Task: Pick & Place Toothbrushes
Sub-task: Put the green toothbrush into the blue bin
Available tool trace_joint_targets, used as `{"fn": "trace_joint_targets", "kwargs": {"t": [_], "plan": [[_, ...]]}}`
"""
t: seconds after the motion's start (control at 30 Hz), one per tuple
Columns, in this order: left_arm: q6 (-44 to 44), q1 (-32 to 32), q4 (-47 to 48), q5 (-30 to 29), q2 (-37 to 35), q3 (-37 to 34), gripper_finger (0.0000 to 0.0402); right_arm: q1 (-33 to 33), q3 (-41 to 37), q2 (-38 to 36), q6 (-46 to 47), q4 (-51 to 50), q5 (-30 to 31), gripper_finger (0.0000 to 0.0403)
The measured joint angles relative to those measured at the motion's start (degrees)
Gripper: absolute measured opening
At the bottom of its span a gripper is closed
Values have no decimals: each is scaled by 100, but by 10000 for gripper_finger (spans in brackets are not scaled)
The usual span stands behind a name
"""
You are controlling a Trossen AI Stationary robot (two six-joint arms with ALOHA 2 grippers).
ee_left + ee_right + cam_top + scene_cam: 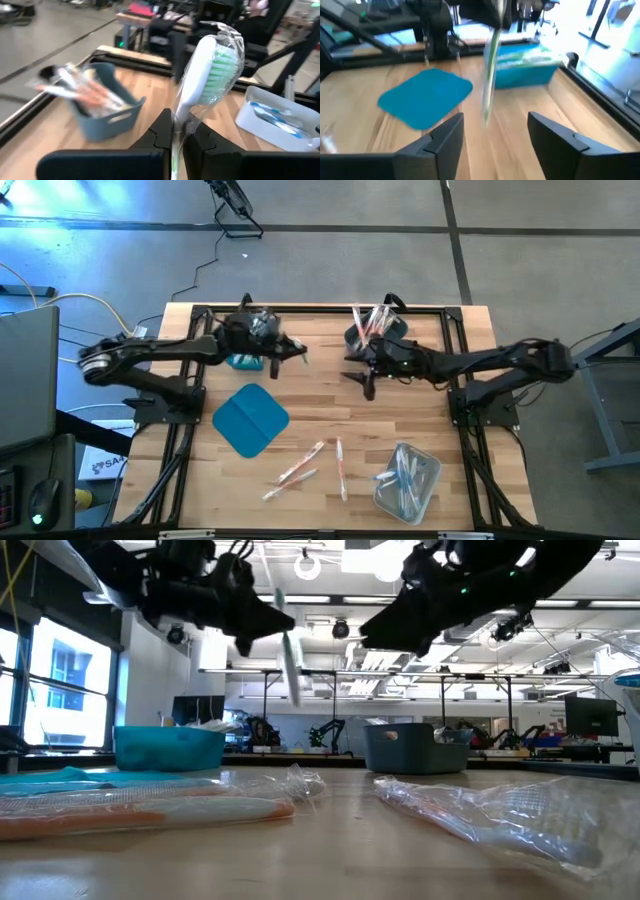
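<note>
My left gripper is above the table's far middle, beside the teal bin, shut on a wrapped toothbrush with a white head and green bristles. The brush also shows in the low view and the right wrist view. My right gripper is open and holds nothing, just right of that brush, in front of the grey bin that holds several toothbrushes. Up to three more wrapped toothbrushes lie flat on the table near its front edge. My left gripper pinches the wrapped toothbrush between its two fingers at the stem just below the head, through the clear wrapper. The fingers come nearly level from the table's left and lie across the brush. The brush stands roughly upright, head above the fingers, handle hanging below, clear of the table.
The flat teal lid lies left of the table's middle. A clear bin holding blue toothbrushes sits at the near right. Black frame rails run along the table's edges.
</note>
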State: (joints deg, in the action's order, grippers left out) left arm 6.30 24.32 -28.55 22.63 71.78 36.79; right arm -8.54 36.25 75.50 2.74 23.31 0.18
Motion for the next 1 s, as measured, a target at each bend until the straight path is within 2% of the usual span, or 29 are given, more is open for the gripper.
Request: {"fn": "trace_joint_targets", "kwargs": {"t": [0.27, 0.43, 0.53, 0.7, 0.87, 1.0], "plan": [[320, 889, 2360, -244, -1601, 1, 19, 2, 0, -965, 41, -2358, -15, 215], [514, 1427, 3369, -411, -2390, 1, 12, 2, 0, -1045, 150, -3066, -11, 202], [681, 1704, 3719, -573, -2691, 1, 10, 2, -1, -1009, 342, -3133, -13, 194], [902, 2139, 4471, -1248, -2921, 1, 14, 2, -4, -966, 369, -3226, -15, 182], [1096, 2577, 5355, -1320, -2909, 1, 17, 2, -2, -970, 513, -3220, -57, 170], [1080, 2630, 5435, -1532, -2835, 1, 16, 2, -2, -970, 626, -3217, -59, 160]]}}
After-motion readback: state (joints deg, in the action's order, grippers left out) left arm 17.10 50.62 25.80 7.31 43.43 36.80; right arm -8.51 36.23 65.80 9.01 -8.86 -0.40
